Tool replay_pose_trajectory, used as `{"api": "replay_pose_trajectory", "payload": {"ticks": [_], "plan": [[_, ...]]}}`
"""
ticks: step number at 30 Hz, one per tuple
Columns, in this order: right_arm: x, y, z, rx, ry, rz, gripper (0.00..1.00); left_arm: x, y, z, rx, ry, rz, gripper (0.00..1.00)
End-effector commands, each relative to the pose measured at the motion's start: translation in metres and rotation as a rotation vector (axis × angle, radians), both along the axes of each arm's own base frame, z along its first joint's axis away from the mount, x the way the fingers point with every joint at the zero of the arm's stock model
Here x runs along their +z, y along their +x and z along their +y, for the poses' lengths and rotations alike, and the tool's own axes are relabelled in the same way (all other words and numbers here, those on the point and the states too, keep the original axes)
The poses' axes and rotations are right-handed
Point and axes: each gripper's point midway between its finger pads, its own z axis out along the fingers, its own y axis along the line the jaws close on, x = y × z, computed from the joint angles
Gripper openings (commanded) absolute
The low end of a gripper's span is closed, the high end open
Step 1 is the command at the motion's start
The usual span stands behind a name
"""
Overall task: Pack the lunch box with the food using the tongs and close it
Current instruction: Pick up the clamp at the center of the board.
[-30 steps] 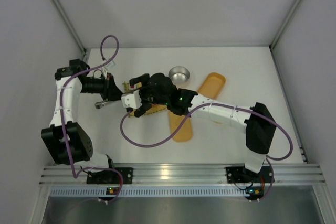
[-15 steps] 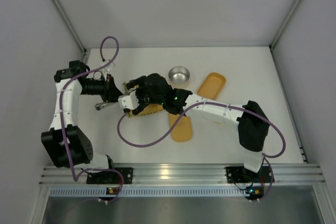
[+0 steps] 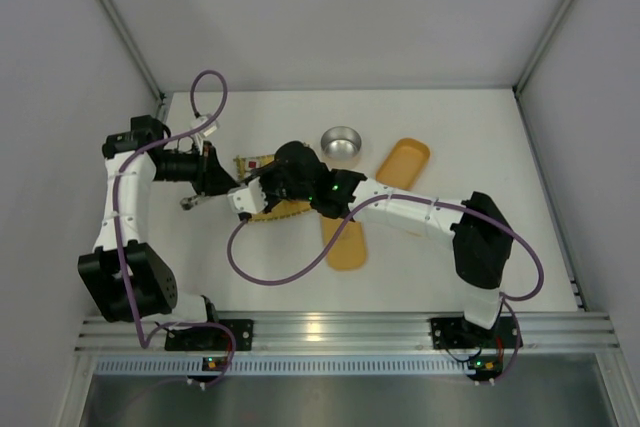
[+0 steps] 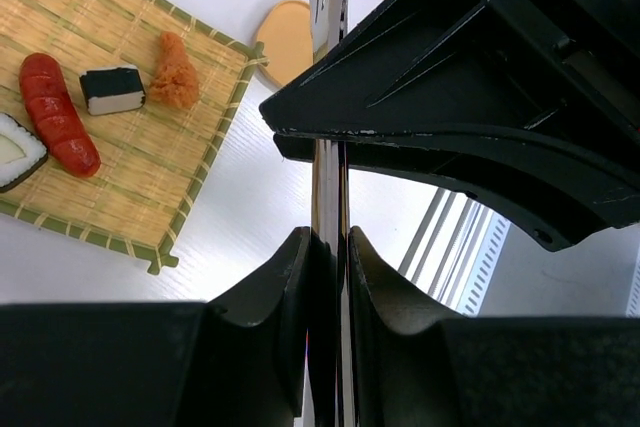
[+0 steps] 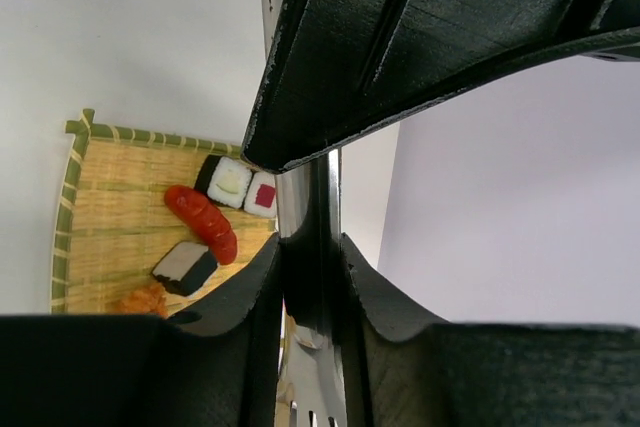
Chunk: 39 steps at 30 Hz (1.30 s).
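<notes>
Because the tongs (image 4: 330, 177) are thin, stiff, slick metal with springy arms, they want a flat pinch across both arms, and the left gripper (image 4: 330, 242) and the right gripper (image 5: 311, 247) are each clamped on them, crowding one another. Just beyond the right gripper's tips lies the woven mat (image 5: 110, 207) with the food (image 5: 205, 222), light pieces apt to roll. The lunch box (image 3: 350, 252) lies back under that arm's forearm.

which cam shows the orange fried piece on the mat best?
Left wrist: the orange fried piece sits fully visible on the bamboo mat. Right wrist shows only part, behind its jaws. Top external: arms hide it.
</notes>
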Motion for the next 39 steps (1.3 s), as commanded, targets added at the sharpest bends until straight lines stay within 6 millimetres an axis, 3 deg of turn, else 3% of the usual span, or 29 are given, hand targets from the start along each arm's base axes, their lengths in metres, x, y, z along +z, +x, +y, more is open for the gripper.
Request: {"api": "replay_pose_trajectory", "payload": {"ticks": [1, 9, 12, 25, 39], "plan": [[0.020, 0.001, -0.005, 0.013, 0.031, -0.034, 0.19, 0.009, -0.033, -0.009, -0.025, -0.040, 0.095, 0.18], [0.027, -0.001, -0.011, 0.012, 0.035, -0.048, 0.05, 0.010, -0.032, -0.001, -0.036, 0.042, 0.027, 0.57], [0.030, -0.002, -0.012, 0.015, 0.034, -0.058, 0.04, 0.012, -0.031, -0.002, -0.058, 0.081, -0.002, 0.63], [0.033, -0.005, -0.017, 0.011, 0.054, -0.073, 0.03, 0.002, -0.027, -0.010, -0.111, 0.136, 0.041, 0.66], [0.031, -0.012, -0.017, 0.038, 0.039, -0.087, 0.03, -0.016, -0.021, -0.020, -0.130, 0.235, 0.055, 0.59]]}}
